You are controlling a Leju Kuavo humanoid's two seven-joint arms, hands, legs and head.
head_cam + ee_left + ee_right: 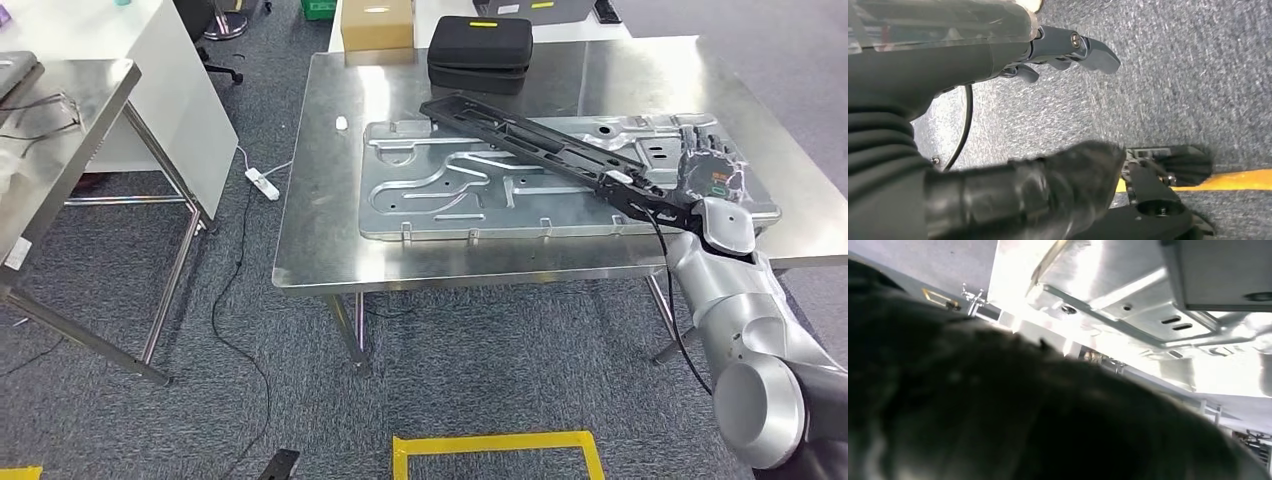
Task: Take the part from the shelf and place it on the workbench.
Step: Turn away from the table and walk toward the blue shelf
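Observation:
A long black part [540, 145] lies slantwise across a large silver stamped panel [440, 190] on the steel workbench [330, 250]. Its near end [660, 205] stops just left of my right hand. My right hand [708, 172] is over the panel's right end, fingers stretched out and apart, not wrapped around the part. In the right wrist view the bright panel [1148, 315] lies beyond a dark blurred mass. My left hand [948, 65] hangs over grey carpet with its fingers [1088, 50] and thumb [1073, 175] apart, holding nothing.
A black zip case [480, 50] and a cardboard box [376, 22] stand at the bench's far edge. A second steel table [60, 110] and a white cabinet [180, 90] are to the left. A power strip [262, 183] with cables and yellow tape [497, 445] lie on the floor.

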